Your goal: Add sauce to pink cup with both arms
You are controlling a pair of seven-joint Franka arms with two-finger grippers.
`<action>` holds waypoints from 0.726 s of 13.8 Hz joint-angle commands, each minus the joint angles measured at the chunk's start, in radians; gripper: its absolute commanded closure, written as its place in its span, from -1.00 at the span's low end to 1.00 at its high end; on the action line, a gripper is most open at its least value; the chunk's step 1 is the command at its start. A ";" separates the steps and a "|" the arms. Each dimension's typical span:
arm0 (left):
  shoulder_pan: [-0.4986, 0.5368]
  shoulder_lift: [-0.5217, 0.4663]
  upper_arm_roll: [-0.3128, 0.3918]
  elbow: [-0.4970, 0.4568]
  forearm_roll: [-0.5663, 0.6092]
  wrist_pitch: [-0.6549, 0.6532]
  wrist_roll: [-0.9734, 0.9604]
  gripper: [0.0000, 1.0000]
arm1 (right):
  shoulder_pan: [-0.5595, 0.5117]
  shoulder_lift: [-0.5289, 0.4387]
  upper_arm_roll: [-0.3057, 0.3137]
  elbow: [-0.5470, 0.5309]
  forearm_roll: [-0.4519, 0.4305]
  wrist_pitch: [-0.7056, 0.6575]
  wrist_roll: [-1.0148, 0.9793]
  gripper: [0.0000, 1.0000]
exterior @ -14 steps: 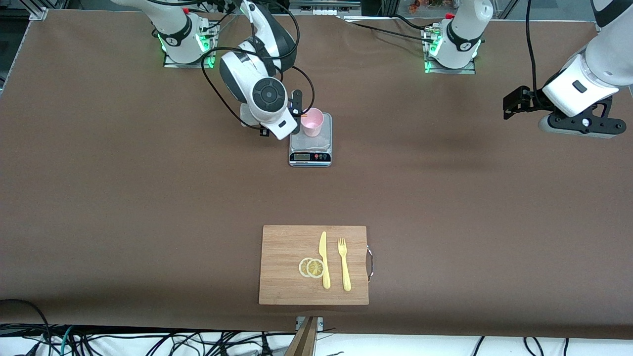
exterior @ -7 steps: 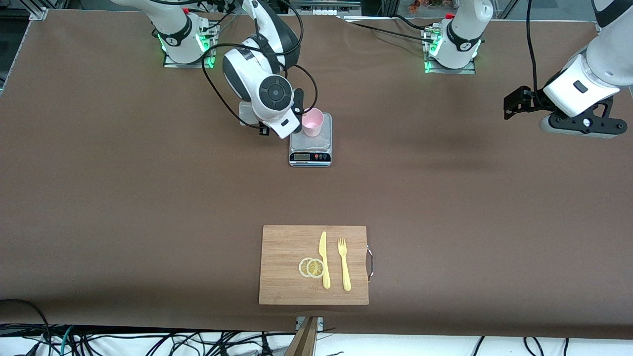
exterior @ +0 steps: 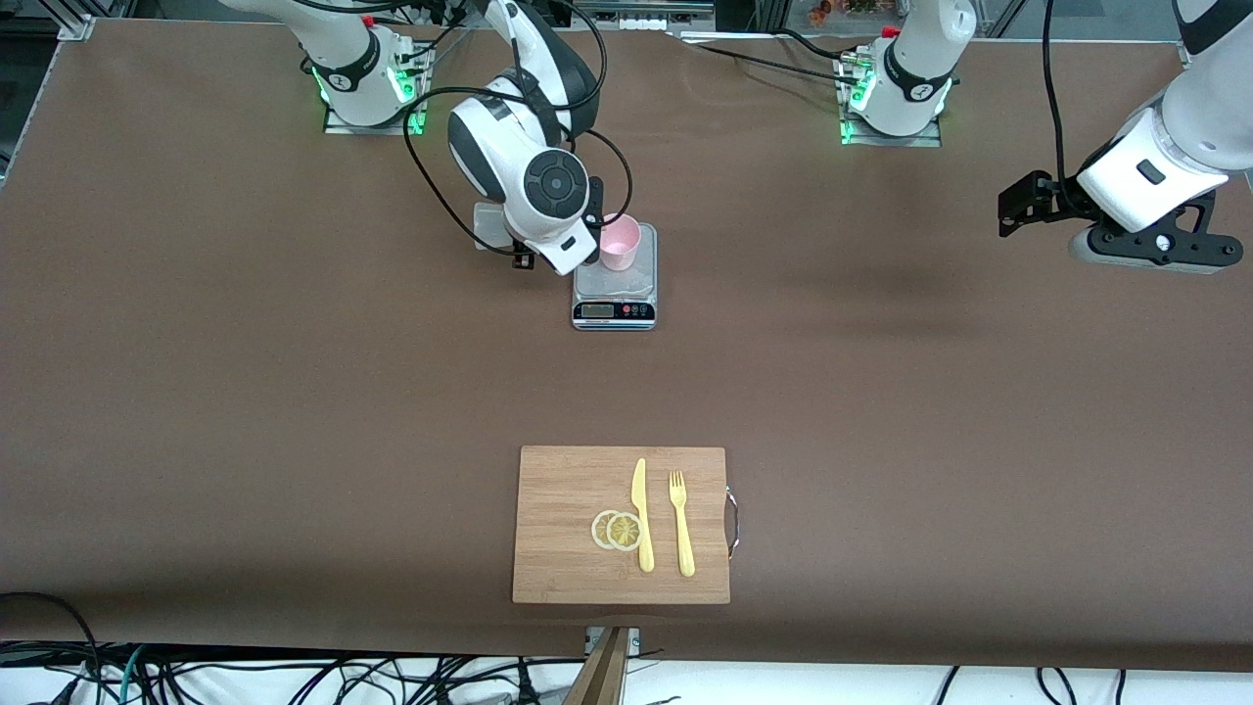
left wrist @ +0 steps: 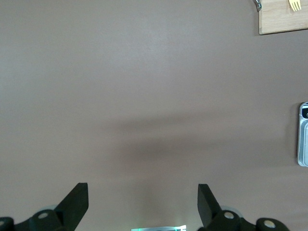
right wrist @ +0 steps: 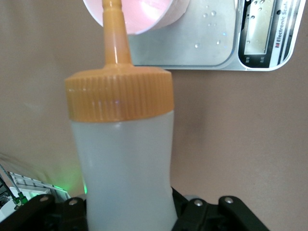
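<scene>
The pink cup [exterior: 619,242] stands on a small kitchen scale [exterior: 614,284], on the part of its platform farthest from the front camera. My right gripper [right wrist: 127,214] is shut on the sauce bottle [right wrist: 122,159], a whitish squeeze bottle with an orange cap [right wrist: 119,96]. The bottle is tipped toward the cup, and its nozzle tip [right wrist: 111,6] reaches over the cup's rim [right wrist: 144,17]. In the front view the right arm's wrist [exterior: 548,191] hides most of the bottle. My left gripper [left wrist: 142,202] hangs open over bare table at the left arm's end, holding nothing.
A wooden cutting board [exterior: 568,529] lies near the front edge. On it are a yellow knife [exterior: 641,514], a yellow fork [exterior: 681,524] and two lemon slices [exterior: 617,530]. Water drops sit on the scale's platform [right wrist: 207,43].
The right arm's wrist has shifted a little toward the cup and now covers the orange nozzle in the front view. The left arm has barely moved.
</scene>
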 commanded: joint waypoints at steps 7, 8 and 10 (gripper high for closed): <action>0.000 -0.015 0.004 0.000 -0.005 -0.015 0.009 -1.00 | 0.022 0.023 -0.005 0.048 -0.029 -0.047 0.024 1.00; 0.000 -0.015 0.004 0.000 -0.005 -0.015 0.009 -1.00 | 0.020 0.026 -0.005 0.048 -0.029 -0.039 0.016 1.00; 0.000 -0.015 0.004 0.000 -0.005 -0.015 0.009 -1.00 | 0.011 0.028 -0.007 0.048 -0.020 -0.019 0.007 1.00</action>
